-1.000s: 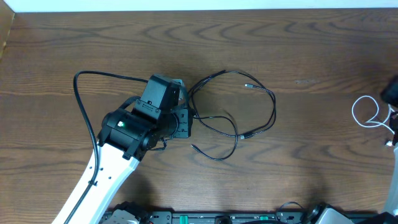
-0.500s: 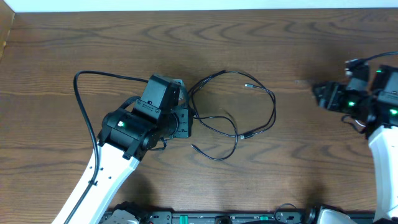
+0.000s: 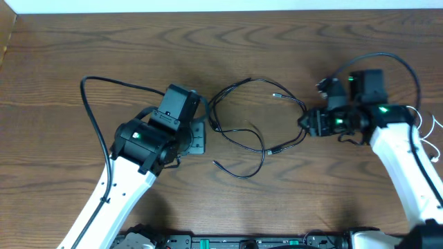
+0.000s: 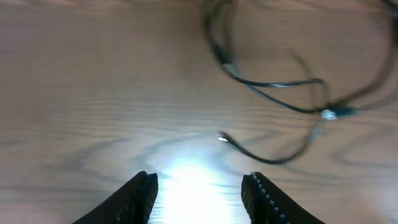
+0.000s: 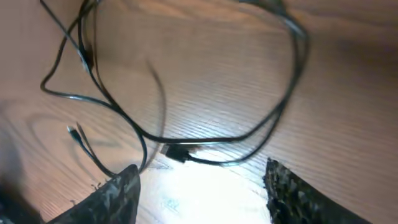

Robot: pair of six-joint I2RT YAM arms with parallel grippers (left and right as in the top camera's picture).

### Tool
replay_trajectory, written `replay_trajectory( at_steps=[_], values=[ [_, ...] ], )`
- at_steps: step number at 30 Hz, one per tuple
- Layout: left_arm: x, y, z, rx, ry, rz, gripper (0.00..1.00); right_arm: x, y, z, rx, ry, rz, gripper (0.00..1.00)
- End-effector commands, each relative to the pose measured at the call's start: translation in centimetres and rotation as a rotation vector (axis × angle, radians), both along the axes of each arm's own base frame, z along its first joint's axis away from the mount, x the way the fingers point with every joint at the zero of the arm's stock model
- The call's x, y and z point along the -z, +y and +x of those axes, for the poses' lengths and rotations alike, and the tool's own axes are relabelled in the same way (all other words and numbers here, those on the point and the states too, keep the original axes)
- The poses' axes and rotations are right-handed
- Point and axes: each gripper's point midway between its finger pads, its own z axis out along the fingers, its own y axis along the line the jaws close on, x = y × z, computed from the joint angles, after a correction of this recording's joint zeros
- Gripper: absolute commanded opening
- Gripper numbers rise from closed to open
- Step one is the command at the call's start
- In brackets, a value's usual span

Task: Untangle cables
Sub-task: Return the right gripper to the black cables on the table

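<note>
Right claw (image 5: 205,193) (spread) at black cable (image 5: 177,151)

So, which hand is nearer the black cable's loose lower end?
Left. The left hand is just up and left of that end; the right hand is far across, at the black cable's right edge.

left fingers (image 4: 140,196) and right fingers (image 5: 118,196) spread apart, arms angled inward.

Brown wood-grain table (image 3: 291,200), white strip (image 3: 208,5) along far edge.
</note>
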Motion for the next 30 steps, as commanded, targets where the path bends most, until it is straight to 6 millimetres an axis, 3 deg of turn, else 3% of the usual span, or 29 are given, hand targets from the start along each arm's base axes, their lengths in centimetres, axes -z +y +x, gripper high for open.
replay_trajectory(
  at_steps=[1,7,10,15,16,17,18,19,20,22,25,28,30],
  values=[
    [0.3,3.6,0.8,-0.137,-0.011,0.09,0.5,-1.4,2.5,1.6,-0.115,-0.098,-0.047,0.63],
    [0.5,7.5,1.0,-0.352,0.027,0.063,0.53,-1.1,8.5,2.8,-0.39,-0.283,-0.072,0.71],
    [0.8,8.4,0.7,-0.41,0.058,0.026,0.56,1.5,11.8,1.6,-0.584,-0.299,-0.105,0.75],
    [0.9,8.5,0.4,-0.42,0.075,0.014,0.56,5.7,14.9,1.1,-0.704,-0.277,-0.119,0.74],
    [0.9,8.3,0.3,-0.415,0.083,0.003,0.56,7.1,16.0,1.1,-0.724,-0.276,-0.115,0.64],
    [0.9,8.2,0.3,-0.413,0.086,-0.002,0.56,7.6,16.4,1.2,-0.733,-0.28,-0.114,0.47],
    [0.9,8.2,0.3,-0.412,0.088,-0.005,0.56,7.7,16.7,1.2,-0.738,-0.285,-0.112,0.23],
    [1.0,8.2,0.2,-0.412,0.091,-0.004,0.56,7.7,17.0,1.2,-0.735,-0.289,-0.108,0.08],
    [1.0,8.1,0.1,-0.411,0.094,-0.005,0.56,7.5,17.2,1.3,-0.727,-0.294,-0.103,0.01],
    [1.0,8.1,0.0,-0.411,0.098,-0.003,0.56,6.1,17.4,1.8,-0.687,-0.315,-0.085,0.01],
    [1.0,8.1,0.0,-0.411,0.098,-0.003,0.56,1.6,16.2,4.3,-0.535,-0.385,-0.083,0.01],
    [1.0,8.1,0.1,-0.411,0.098,-0.003,0.56,-5.6,13.9,7.0,-0.36,-0.503,-0.033,0.01],
    [1.0,8.1,0.1,-0.411,0.098,-0.003,0.56,-11.5,11.5,8.4,-0.242,-0.607,0.021,0.01]
  ],
)
